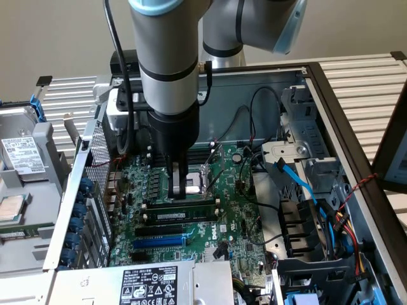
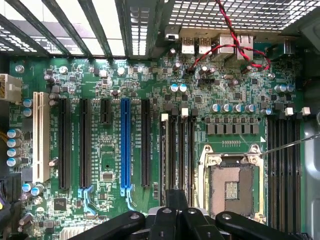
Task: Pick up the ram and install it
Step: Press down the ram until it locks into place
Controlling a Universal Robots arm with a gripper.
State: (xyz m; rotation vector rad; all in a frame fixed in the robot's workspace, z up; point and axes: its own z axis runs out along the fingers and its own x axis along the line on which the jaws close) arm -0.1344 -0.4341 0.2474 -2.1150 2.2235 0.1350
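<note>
The ram (image 1: pixel 181 216) is a long green stick with a white label. It stands on edge in one of the black memory slots on the motherboard (image 1: pixel 235 222), in the middle of the open computer case. In the wrist view the ram (image 2: pixel 164 155) appears edge-on as a thin pale strip in the slot beside the blue slot's neighbour. My gripper (image 1: pixel 180 190) hangs straight down from the arm, shut, its tips just above the stick's top edge. I cannot tell whether they touch it. The shut fingers also appear as a dark block, the gripper (image 2: pixel 176 200), over the memory slots.
The open CPU socket (image 1: pixel 194 181) lies just behind the gripper. A blue expansion slot (image 1: pixel 159 241) and further black slots lie in front. Blue and black cables (image 1: pixel 299 181) and a drive bay crowd the exterior view's right. A red-black twisted wire (image 2: pixel 225 30) runs near the rear ports.
</note>
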